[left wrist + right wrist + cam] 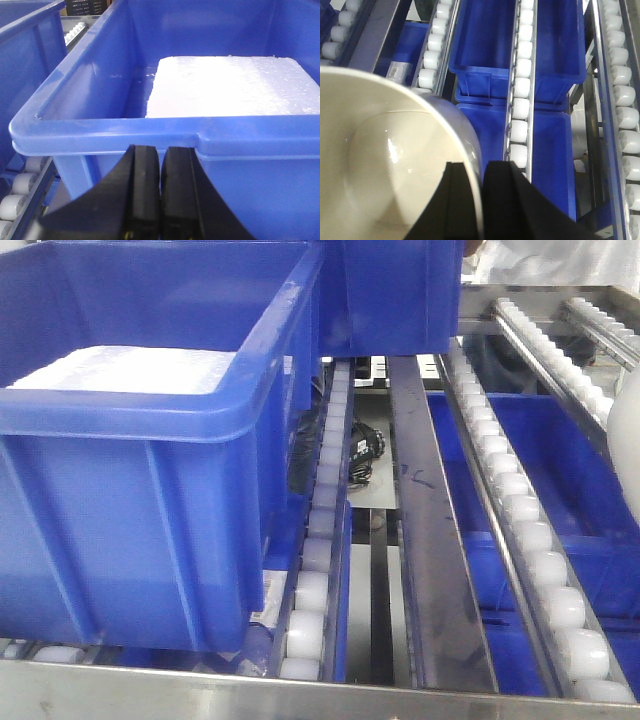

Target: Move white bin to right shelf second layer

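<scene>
The bin (385, 165) is glossy cream-white; the crates (150, 490) are solid blue, one holding a white foam slab (235, 85); the rollers (520, 85) are white on steel-grey rails (430, 540)

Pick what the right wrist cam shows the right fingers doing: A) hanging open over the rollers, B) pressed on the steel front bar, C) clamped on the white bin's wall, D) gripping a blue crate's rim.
C: in the right wrist view the right gripper has one finger inside and one outside the white bin, pinching its wall above the roller rails.
</scene>
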